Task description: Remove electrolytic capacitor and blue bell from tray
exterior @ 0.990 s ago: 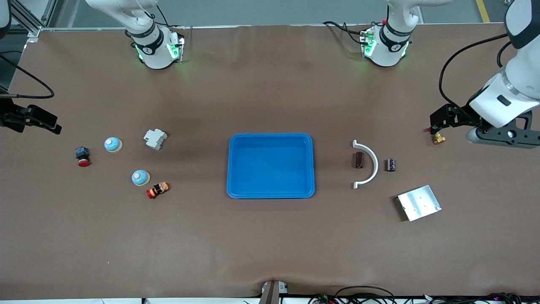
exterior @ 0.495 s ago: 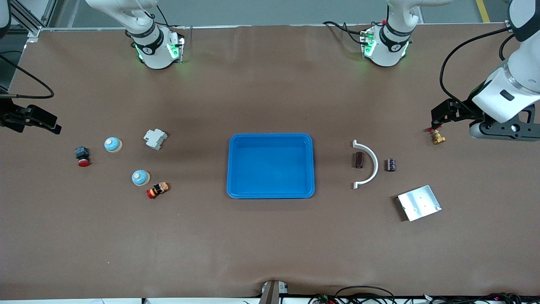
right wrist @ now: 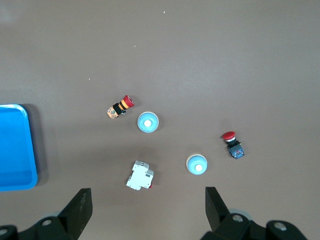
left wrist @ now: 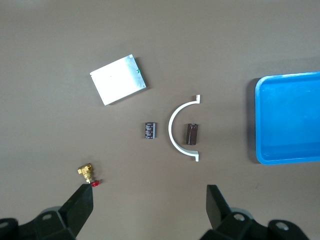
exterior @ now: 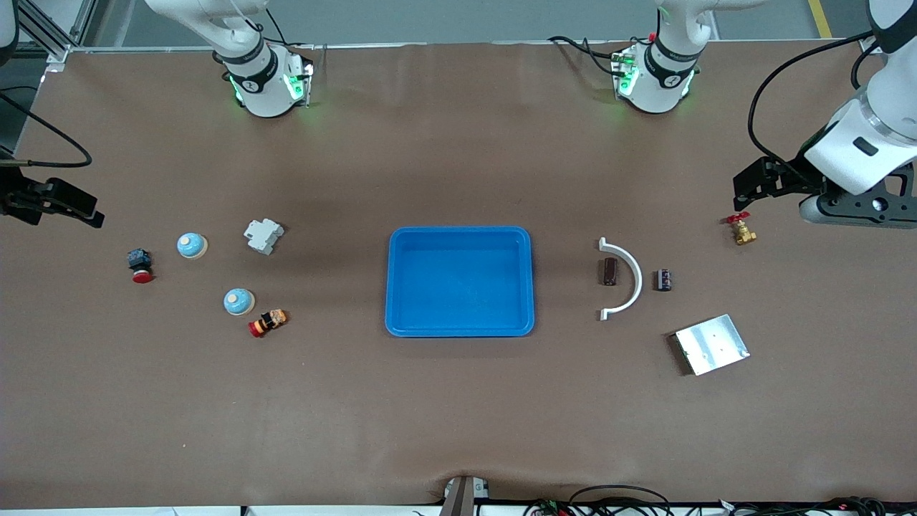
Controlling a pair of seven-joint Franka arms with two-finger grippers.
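While white arc [exterior: 625,279] splits capacitors [exterior: 609,271], tray [exterior: 460,329] central

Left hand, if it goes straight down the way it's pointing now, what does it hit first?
Probably bare table. The left hand points down, open, and between its fingers the wrist view shows only brown surface. The brass valve lies just off one fingertip, so depth leaves some doubt.
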